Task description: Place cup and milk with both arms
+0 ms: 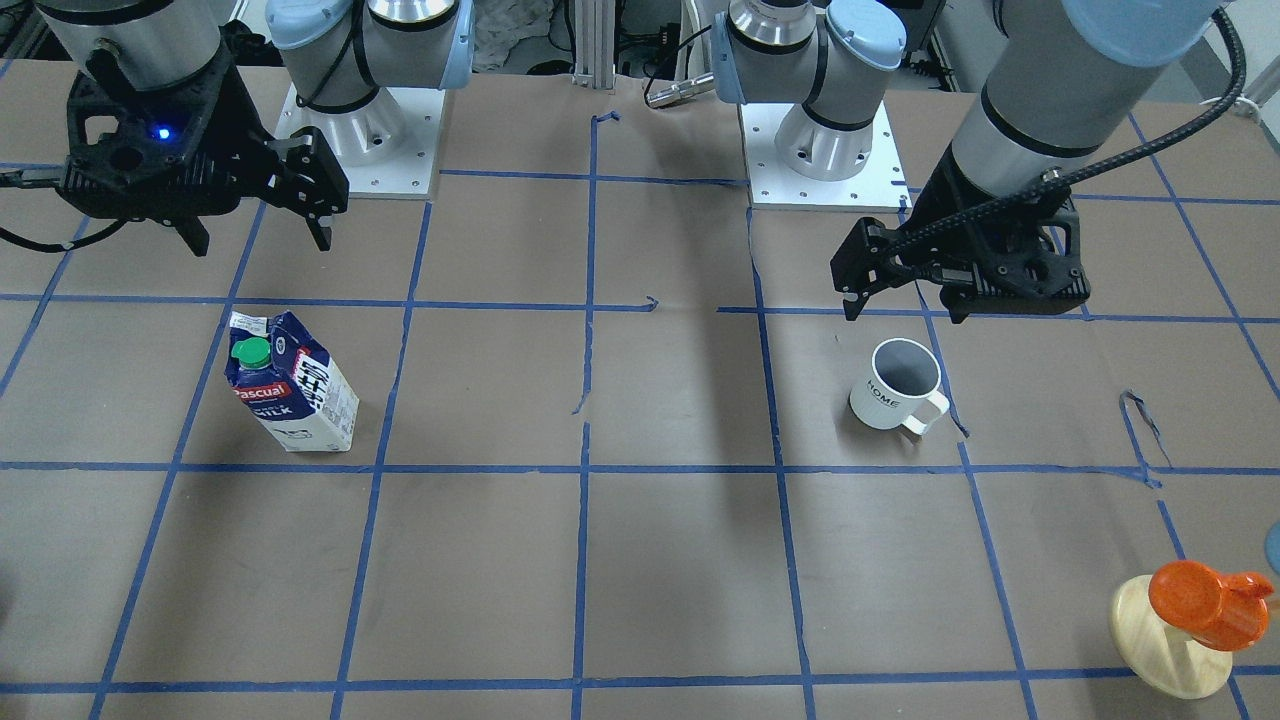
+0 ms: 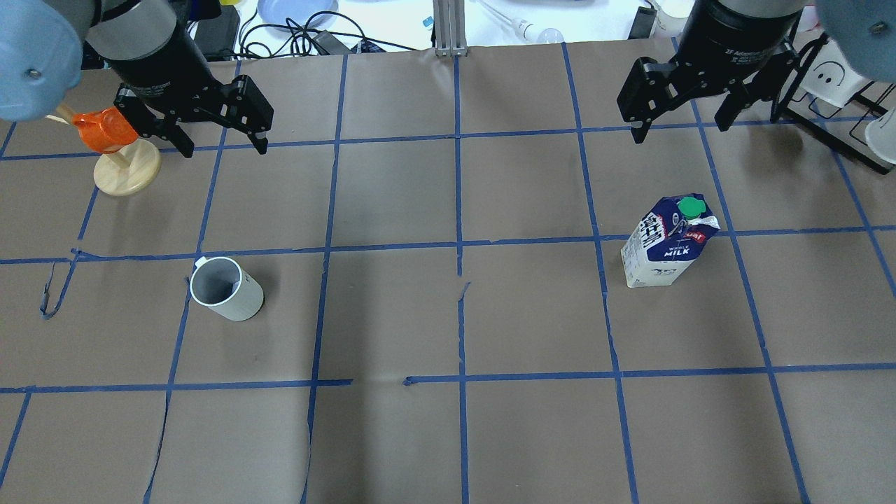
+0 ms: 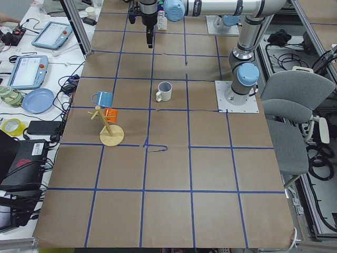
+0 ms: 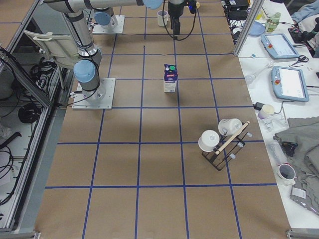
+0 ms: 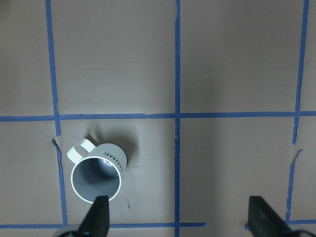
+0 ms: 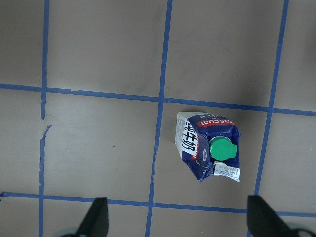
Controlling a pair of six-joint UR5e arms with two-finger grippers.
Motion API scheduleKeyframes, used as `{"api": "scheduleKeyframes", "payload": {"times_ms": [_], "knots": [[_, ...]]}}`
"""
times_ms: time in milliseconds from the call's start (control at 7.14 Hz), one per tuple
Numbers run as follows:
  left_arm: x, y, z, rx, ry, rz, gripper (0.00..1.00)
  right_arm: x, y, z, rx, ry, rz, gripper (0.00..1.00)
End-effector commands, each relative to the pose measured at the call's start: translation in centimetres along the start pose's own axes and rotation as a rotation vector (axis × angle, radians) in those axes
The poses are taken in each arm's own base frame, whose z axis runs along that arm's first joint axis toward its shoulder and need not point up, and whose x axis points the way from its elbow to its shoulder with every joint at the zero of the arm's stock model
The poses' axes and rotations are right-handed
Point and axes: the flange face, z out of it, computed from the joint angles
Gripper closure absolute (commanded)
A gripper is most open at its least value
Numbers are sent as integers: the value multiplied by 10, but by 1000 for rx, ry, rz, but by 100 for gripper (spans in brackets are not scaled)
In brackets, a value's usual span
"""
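Observation:
The white cup stands upright on the brown paper, handle toward the operators' side; it also shows in the overhead view and the left wrist view. The milk carton stands upright with its green cap on top, seen also in the overhead view and the right wrist view. My left gripper is open and empty, above and beyond the cup. My right gripper is open and empty, above and beyond the milk. Each is apart from its object.
A wooden stand with an orange cup is toward the operators' side, at the table's far left. A blue mug sits near it. A black rack with white cups stands at the right end.

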Motion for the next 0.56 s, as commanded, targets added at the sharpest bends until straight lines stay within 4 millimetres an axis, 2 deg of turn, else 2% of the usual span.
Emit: {"api": "scheduleKeyframes", "payload": {"times_ms": [0,420], "knots": [[-1,0,1,-4,0,-2,0,0,0,0,-1,0,2,0],[-3,3,0,-1,-2,-1,0,-2,0,0,1,-2,2,0]]}}
